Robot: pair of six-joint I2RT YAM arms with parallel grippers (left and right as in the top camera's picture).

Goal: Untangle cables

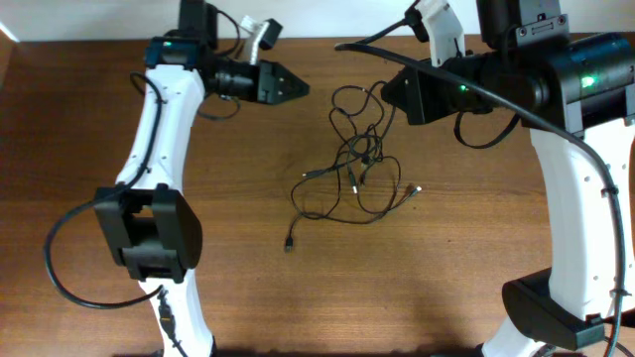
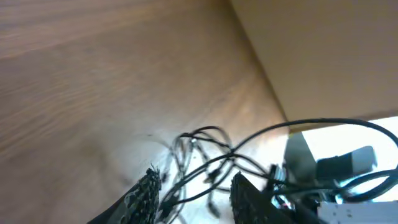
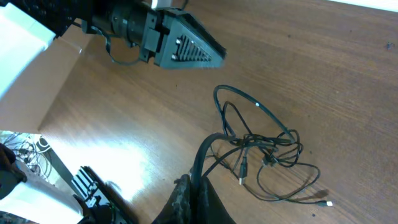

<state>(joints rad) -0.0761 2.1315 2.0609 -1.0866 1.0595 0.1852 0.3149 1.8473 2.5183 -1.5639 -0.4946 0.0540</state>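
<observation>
Nearest to us, one plug end (image 1: 289, 243) lay alone on the table (image 1: 248, 198). Its cord led back into the single tangle of the cables (image 1: 359, 159) at the middle of the table; how many cords it had, we could not count. Beyond were two grippers. The left gripper (image 1: 301, 89) stood partly open and empty, apart from the tangle. The right gripper (image 3: 193, 186) was closed, with one cord running up into it.

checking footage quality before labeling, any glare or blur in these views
Overhead: sharp and evenly lit, cables crisp on the table. Left wrist: soft and blurred throughout, white glare on the wood around the cables, blown-out patch at lower right. Right wrist: mostly sharp, glare on the wood at lower left, its own fingers dark and out of focus.
</observation>
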